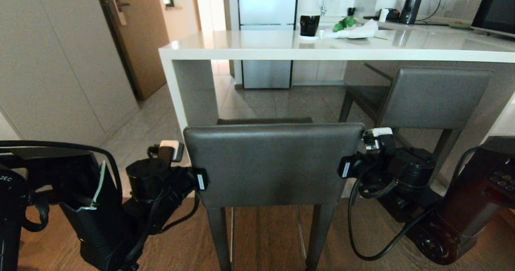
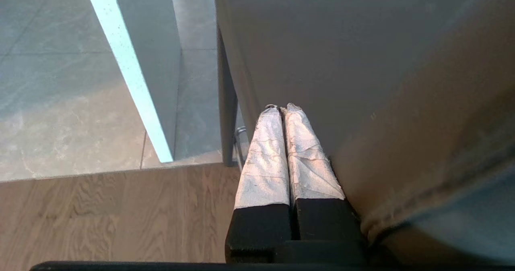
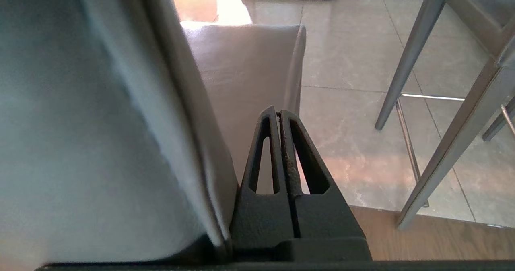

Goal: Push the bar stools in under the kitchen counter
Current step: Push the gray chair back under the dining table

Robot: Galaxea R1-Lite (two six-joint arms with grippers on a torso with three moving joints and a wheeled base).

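Near stool (image 1: 273, 164) stands square before the robot, backrest toward it, seat front just reaching under the counter (image 1: 257, 49) edge by the white side panel (image 1: 171, 89).

Left gripper (image 2: 283, 109): jaws pressed together, tape-wrapped fingers (image 2: 263, 158) side by side, nothing between them. It lies flush along the left edge of the backrest; the outer finger looks to touch the leather.

Right gripper (image 3: 278, 112): jaws together too, black fingers (image 3: 305, 158) meeting at the tips, holding nothing. It sits against the right edge of the backrest, seat visible beyond.

Second stool (image 1: 426, 98) stands to the right, its seat already under the counter.

Floor: wood under the robot, tile beneath the counter.
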